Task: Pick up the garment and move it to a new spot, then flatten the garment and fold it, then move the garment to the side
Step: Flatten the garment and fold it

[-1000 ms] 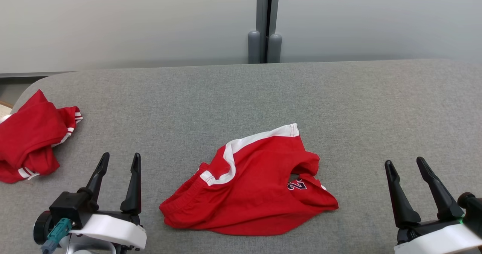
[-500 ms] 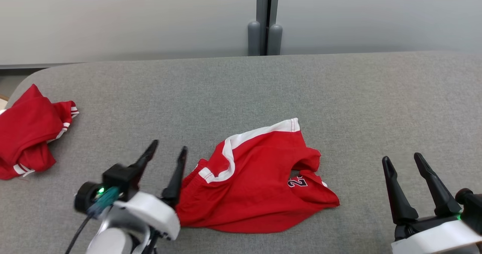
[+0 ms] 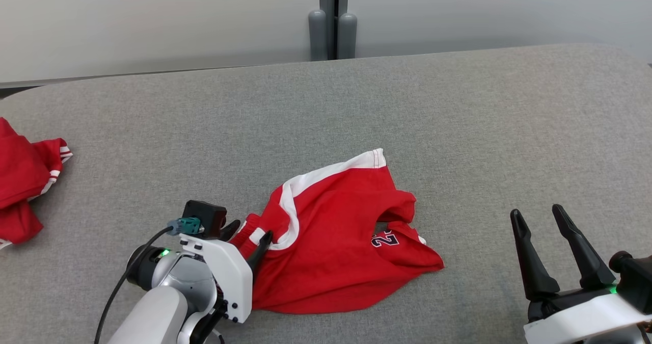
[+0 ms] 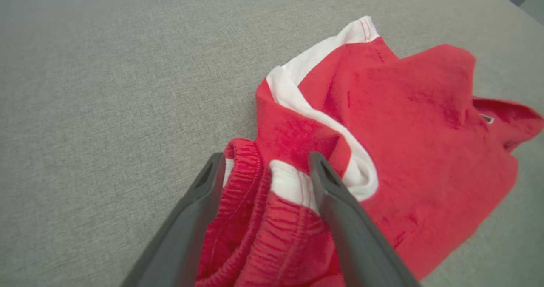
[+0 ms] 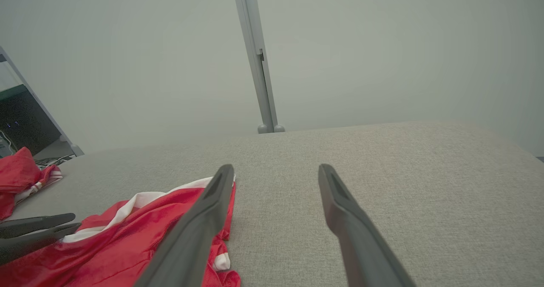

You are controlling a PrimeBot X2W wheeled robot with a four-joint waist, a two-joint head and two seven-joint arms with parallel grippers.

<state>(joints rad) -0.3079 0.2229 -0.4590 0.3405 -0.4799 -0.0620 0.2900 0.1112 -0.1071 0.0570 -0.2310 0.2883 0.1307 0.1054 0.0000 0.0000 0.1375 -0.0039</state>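
The garment (image 3: 336, 242) is a pair of red shorts with white trim and a dark number, lying crumpled at the middle of the grey padded table (image 3: 458, 130). My left gripper (image 3: 250, 230) is open at its left end. In the left wrist view the bunched elastic waistband (image 4: 255, 202) of the garment (image 4: 416, 121) lies between the two fingers of that gripper (image 4: 265, 157), which stand apart. My right gripper (image 3: 536, 211) is open at the lower right, well off the cloth with nothing between its fingers. From the right wrist, the garment (image 5: 114, 244) lies left of that gripper (image 5: 276, 168).
A second red garment with white stripes (image 3: 20, 186) lies heaped at the table's far left edge. A grey post (image 3: 331, 18) stands against the pale wall behind the table. Bare grey table stretches to the right of the shorts and behind them.
My left gripper has swung right and forward from the bare table to the shorts' left end, its fingers now astride the waistband. The head camera has shifted. The right gripper stays put.
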